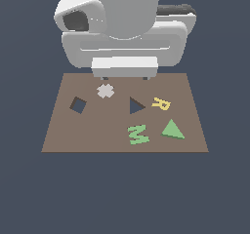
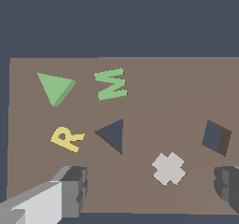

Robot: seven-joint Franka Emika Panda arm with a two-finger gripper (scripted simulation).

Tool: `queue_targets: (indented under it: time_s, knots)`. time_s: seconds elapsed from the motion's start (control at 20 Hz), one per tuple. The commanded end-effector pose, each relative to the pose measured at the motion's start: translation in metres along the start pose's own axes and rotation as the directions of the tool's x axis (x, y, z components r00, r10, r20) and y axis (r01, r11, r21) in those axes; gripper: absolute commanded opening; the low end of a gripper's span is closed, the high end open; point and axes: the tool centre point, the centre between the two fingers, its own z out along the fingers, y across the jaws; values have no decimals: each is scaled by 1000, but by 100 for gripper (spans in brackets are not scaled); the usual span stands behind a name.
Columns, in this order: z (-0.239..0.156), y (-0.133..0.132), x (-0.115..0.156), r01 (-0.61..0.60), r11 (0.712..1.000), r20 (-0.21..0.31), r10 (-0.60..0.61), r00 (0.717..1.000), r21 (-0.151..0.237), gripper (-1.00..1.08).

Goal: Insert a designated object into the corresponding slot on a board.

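The light-green triangle block (image 1: 172, 129) (image 2: 55, 87) lies flat on the brown board (image 1: 93, 133) (image 2: 158, 106), near the corner at the exterior view's right. The dark triangular slot (image 1: 136, 106) (image 2: 112, 134) is cut near the board's middle. My gripper (image 1: 125, 77) (image 2: 151, 188) hangs over the board's far edge, well above it. It is open and holds nothing. One finger (image 2: 74, 190) shows light grey with a dark pad, and the other finger (image 2: 228, 185) is cut off by the frame. Triangle block and slot are both apart from the gripper.
A green M piece (image 1: 138, 134) (image 2: 111, 83) lies beside the triangle block, and a yellow R piece (image 1: 161, 103) (image 2: 67, 138) lies next to the slot. A pale grey cross (image 1: 105, 90) (image 2: 168, 168) and a dark square hole (image 1: 78, 105) (image 2: 216, 137) are also on the board.
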Motion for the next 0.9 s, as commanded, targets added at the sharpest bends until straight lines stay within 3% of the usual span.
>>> queue_targets:
  time_s: [0.0, 0.45, 0.85]
  knots:
    - [0, 0, 0, 0, 1000, 0, 0, 1000, 0, 100]
    - [14, -11, 11, 45, 999, 3, -45, 999, 0, 100]
    - [51, -43, 38, 160, 987, 10, -160, 987, -2, 100]
